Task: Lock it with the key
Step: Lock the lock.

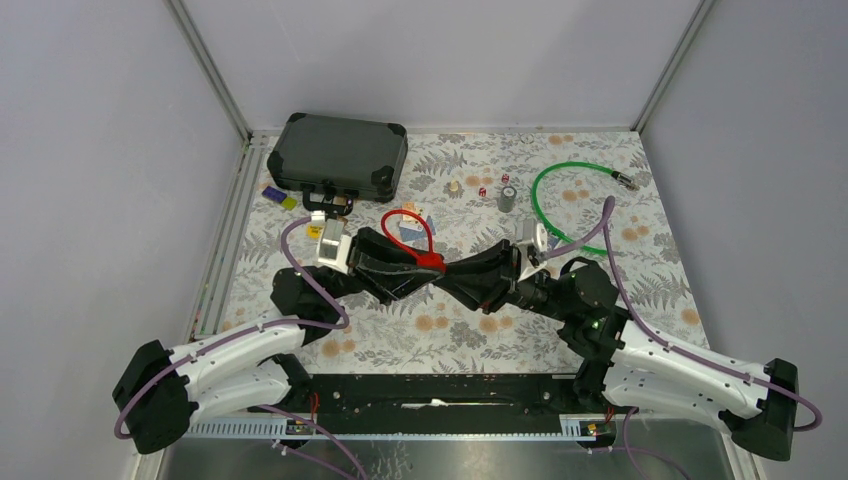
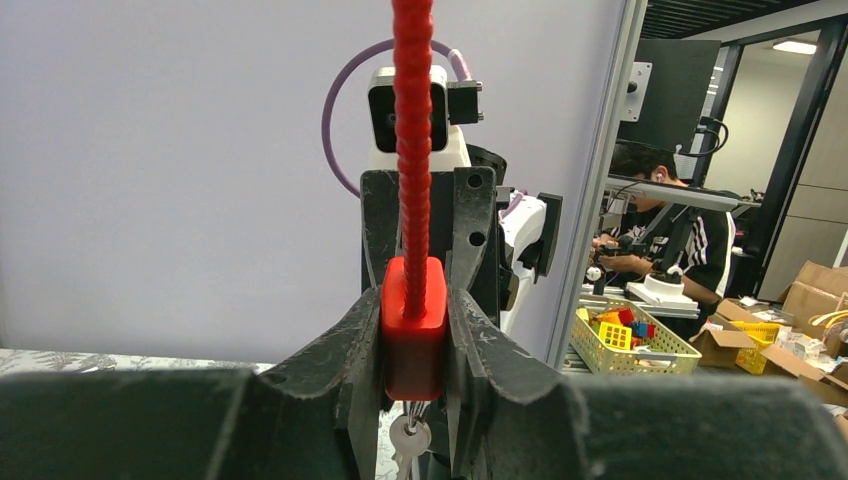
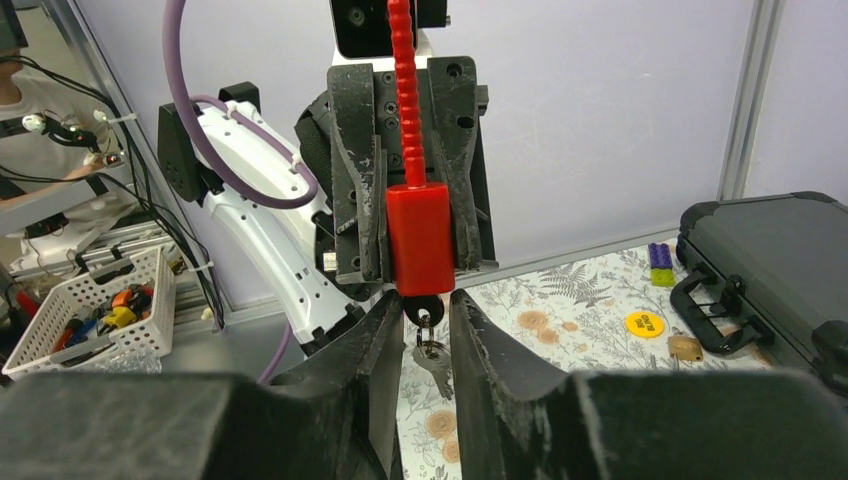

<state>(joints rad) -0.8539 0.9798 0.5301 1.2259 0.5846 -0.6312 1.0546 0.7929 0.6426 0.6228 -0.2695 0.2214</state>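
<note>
1. Above the middle of the tabletop [image 1: 470, 335], the left tool [image 2: 414, 300] clamps the red padlock [image 2: 412, 345] by its body.
2. The right tool [image 3: 425, 322], opposite, is narrowed onto the key [image 3: 424, 303] in its base.

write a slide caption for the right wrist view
Left gripper clamps the red lock while right gripper flanks its key

Red cable padlock [image 3: 420, 235] upright, midair; key [image 3: 424, 306] inserted underneath, spare key [image 3: 434, 365] dangling.
</note>
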